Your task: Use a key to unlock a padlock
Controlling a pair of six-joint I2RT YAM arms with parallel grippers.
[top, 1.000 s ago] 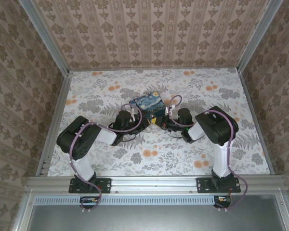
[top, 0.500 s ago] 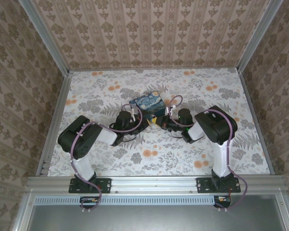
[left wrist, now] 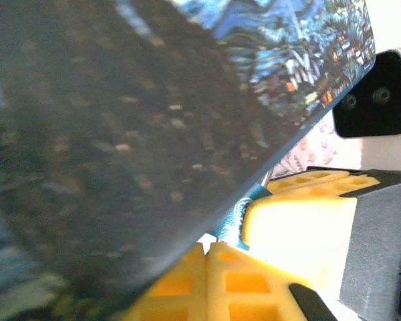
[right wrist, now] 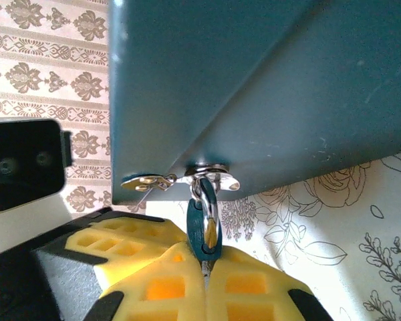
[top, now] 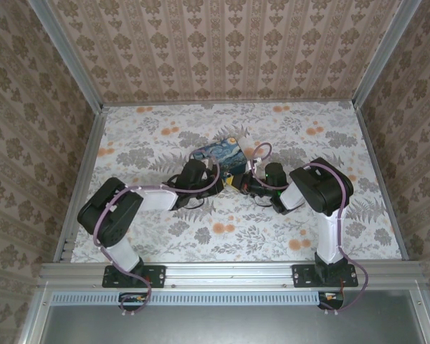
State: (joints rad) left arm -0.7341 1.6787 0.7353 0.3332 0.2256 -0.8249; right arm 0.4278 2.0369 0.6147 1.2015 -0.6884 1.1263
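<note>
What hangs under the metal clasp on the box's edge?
A small teal padlock hangs by its silver shackle from the clasp on the box, a thin silver key at its lower end pinched in the right tool. The tool's yellow fingers cover its bottom, so any keyhole is hidden.

A blue-and-yellow Starry Night printed box [top: 226, 153] lies skewed near the middle of the floral-patterned worktop [top: 308, 215]. A small silver metal hasp [right wrist: 210, 174] juts from its dark lower edge. Beige damask-wallpapered walls [top: 222, 43] enclose three sides.
</note>
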